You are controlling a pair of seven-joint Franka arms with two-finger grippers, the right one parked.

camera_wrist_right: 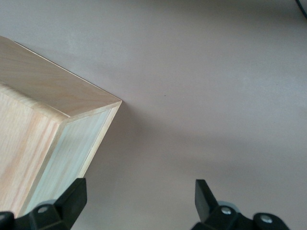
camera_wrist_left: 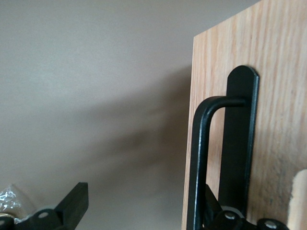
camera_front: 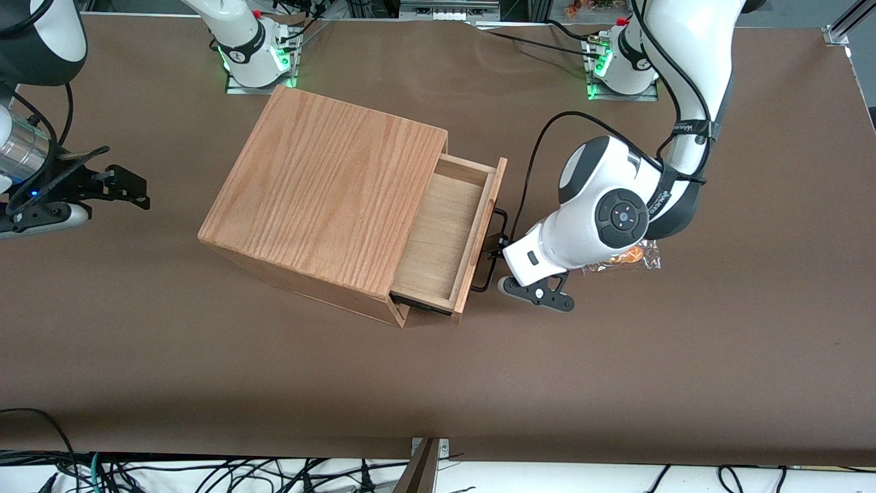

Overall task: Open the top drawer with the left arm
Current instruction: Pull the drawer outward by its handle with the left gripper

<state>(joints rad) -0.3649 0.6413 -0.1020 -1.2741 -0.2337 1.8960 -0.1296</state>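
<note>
The top drawer (camera_front: 445, 236) is seen partly drawn out of the wooden box (camera_front: 321, 198). Its rigid, slim bar handle (camera_wrist_left: 200, 163) is hooked by one finger of the gripper (camera_front: 494, 250), jaws spread; light, smooth sliding is expected.

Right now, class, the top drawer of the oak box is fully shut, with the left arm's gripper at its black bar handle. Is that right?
Not quite. The top drawer is pulled partly out of the oak box, its bare inside visible in the front view. The rest holds: the left arm's gripper is at the black bar handle.
</note>
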